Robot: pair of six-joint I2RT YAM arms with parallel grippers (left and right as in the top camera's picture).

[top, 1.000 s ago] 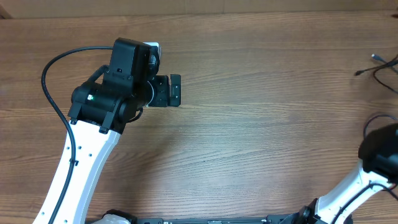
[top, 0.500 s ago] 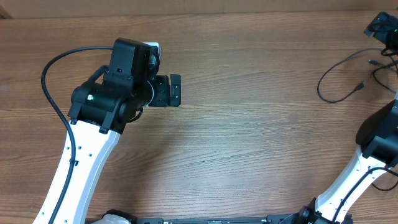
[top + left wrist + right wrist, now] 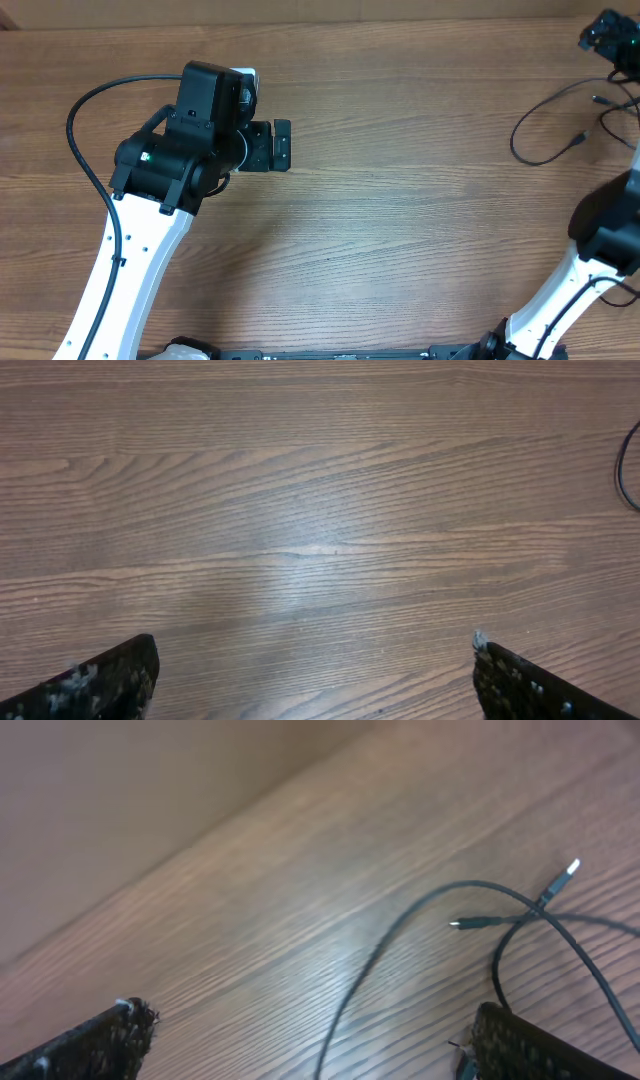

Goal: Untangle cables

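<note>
The cables [image 3: 541,128] are thin black cords lying loose at the table's right side, one bent in a wide loop, with small plugs [image 3: 581,139] at their ends. In the right wrist view two cords cross near their plugs [image 3: 570,870], and one cord [image 3: 352,1005] runs along the table between my fingertips, touching neither. My right gripper [image 3: 606,37] [image 3: 310,1042] hovers open over the far right corner. My left gripper [image 3: 283,146] [image 3: 315,682] is open over bare wood left of centre. A bit of cable [image 3: 626,468] shows at the left wrist view's right edge.
The wooden table [image 3: 400,220] fills the views. The left arm's thick black supply cable [image 3: 80,130] arcs over the table's left side. The right arm's white link [image 3: 565,290] rises from the near right corner. A pale wall [image 3: 150,790] lies beyond the far edge.
The right arm has come lower over the far right corner. The cable loop has come further onto the table. The left arm has not moved.
</note>
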